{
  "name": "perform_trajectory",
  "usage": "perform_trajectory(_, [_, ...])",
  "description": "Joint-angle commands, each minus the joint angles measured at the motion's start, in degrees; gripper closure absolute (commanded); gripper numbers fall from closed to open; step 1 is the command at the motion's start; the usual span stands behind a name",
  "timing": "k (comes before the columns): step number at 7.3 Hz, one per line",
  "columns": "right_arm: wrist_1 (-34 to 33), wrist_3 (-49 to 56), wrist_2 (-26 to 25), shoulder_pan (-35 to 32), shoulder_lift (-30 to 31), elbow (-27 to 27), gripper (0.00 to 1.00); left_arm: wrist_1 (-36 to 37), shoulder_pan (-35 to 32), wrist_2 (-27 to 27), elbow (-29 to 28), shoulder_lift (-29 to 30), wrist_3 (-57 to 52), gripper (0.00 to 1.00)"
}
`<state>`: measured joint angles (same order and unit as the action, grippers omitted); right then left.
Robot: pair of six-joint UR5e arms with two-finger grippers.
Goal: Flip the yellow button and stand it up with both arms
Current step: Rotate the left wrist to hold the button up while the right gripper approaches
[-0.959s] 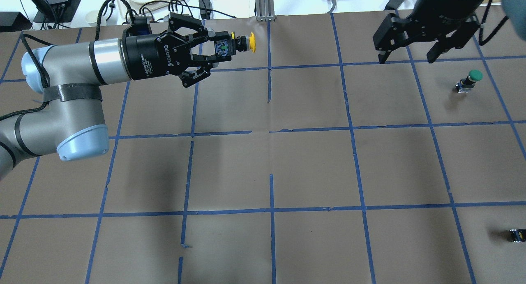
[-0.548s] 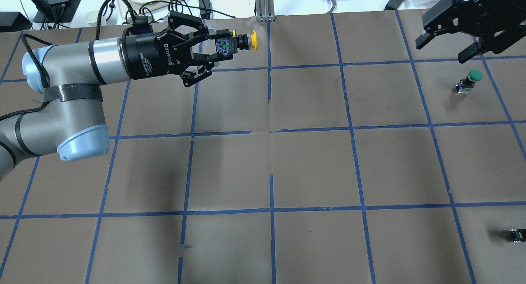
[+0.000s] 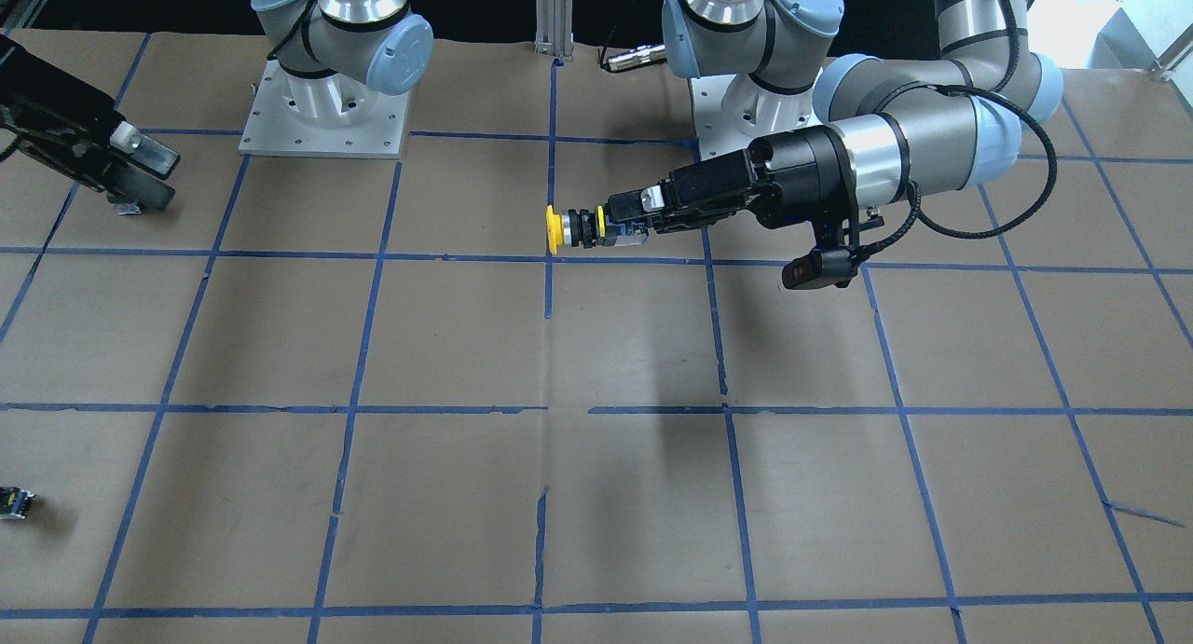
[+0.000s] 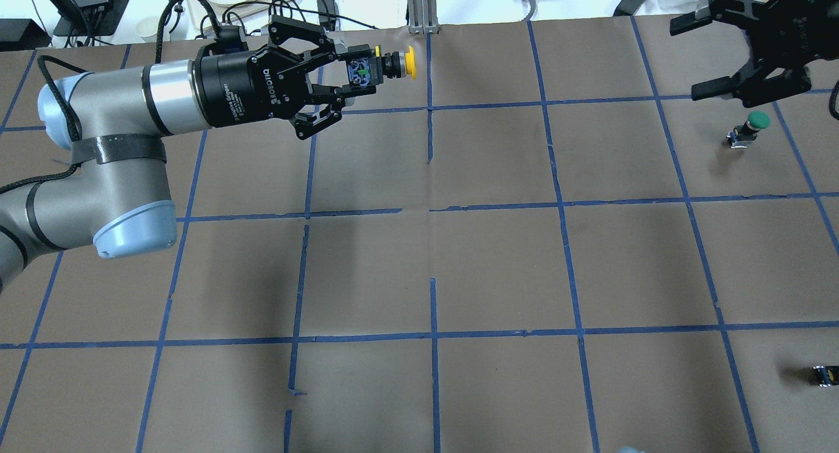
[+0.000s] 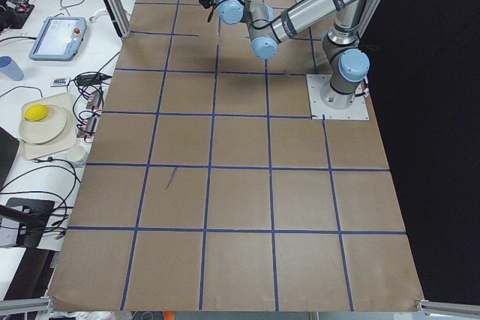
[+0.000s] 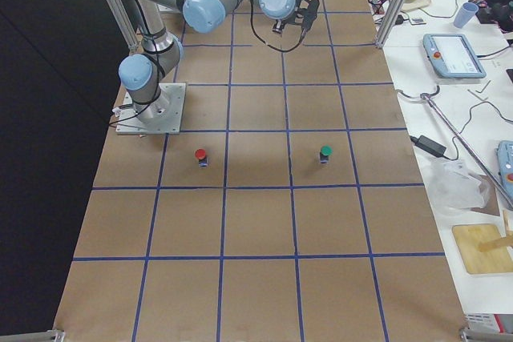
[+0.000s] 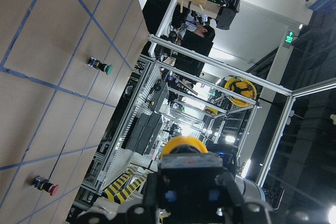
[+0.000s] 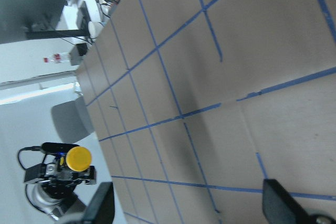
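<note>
Yellow button (image 4: 396, 64) is held sideways above the counter's (image 4: 498, 256) far side, left of centre, clamped between the fingers of the left gripper (image 4: 359, 73), while the right gripper (image 4: 702, 56), fingers spread apart, hangs far right near a green button (image 4: 754, 124).

ROBOTIQ in white on left hand (image 4: 359, 73)

A robotics lab, set in an industrial test hall.
Two silver-grey jointed arms (image 3: 895, 141) with light blue joint caps are bolted on square metal plates (image 3: 280, 141) at the robot-side edge of a brown-paper-covered table (image 4: 498, 263) gridded with blue tape. A white bench along the far edge carries grey tablet-like teach pendants (image 5: 60, 37) and black cables (image 4: 288, 0). Beyond the table stand aluminium-frame racks (image 7: 173, 93) and yellow-black hazard stripes (image 7: 123, 190).
</note>
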<state>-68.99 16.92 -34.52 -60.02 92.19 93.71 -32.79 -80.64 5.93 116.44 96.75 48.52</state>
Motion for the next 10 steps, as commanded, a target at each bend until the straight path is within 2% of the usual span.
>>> perform_trajectory(1, [0.4, 2.1, 14.0, -3.4, 0.8, 5.4, 0.00, 1.1, -2.2, 0.0, 0.1, -0.4, 0.9, 0.85])
perform_trajectory(2, [0.5, 2.0, 15.0, -6.3, 0.1, 5.7, 0.00, 2.4, -2.8, 0.0, 0.1, -0.5, 3.3, 0.85])
perform_trajectory(4, [1.1, 2.0, 15.5, -7.3, -2.9, 7.9, 0.00, 8.2, -2.9, 0.0, 0.1, 0.1, 8.9, 0.85])
perform_trajectory(7, [0.0, 2.2, 19.5, -16.9, -5.2, 9.2, 0.00, 8.4, -2.9, 0.0, 0.0, 0.6, 9.0, 0.85])
perform_trajectory(10, [-2.9, 1.1, 20.8, -17.9, -5.2, 8.7, 0.00, 8.4, -2.9, 0.0, 0.0, 0.6, 9.0, 0.85])
